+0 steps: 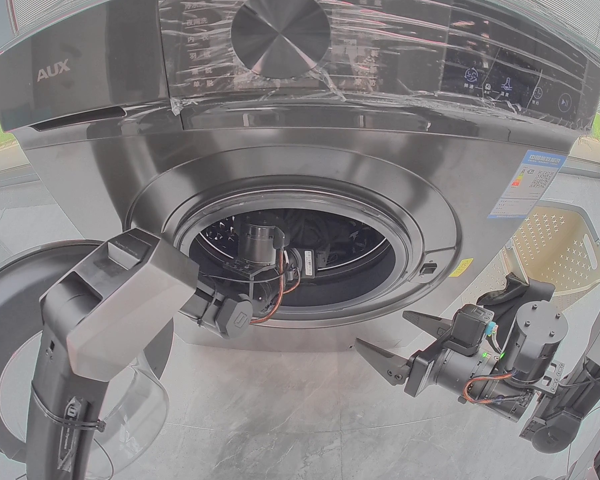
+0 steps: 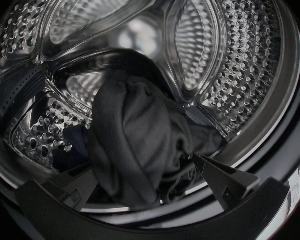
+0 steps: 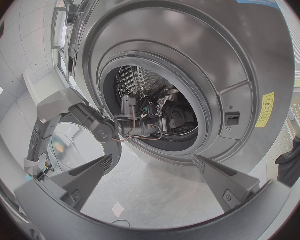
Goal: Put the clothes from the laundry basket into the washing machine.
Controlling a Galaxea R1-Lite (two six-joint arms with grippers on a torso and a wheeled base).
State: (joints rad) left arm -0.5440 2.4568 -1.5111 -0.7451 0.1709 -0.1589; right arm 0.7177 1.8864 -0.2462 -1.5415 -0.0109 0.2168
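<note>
Left wrist view: garment (image 2: 133, 140) points into drum (image 2: 253, 50); left jaws, right jaws released.

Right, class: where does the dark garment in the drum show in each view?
Head view: dark garment within the door rim, in the upper part of the opening.
Left wrist view: mid-picture, between the open left gripper jaws.
Right wrist view: inside the same opening.
Shared landmark: the door rim.
</note>
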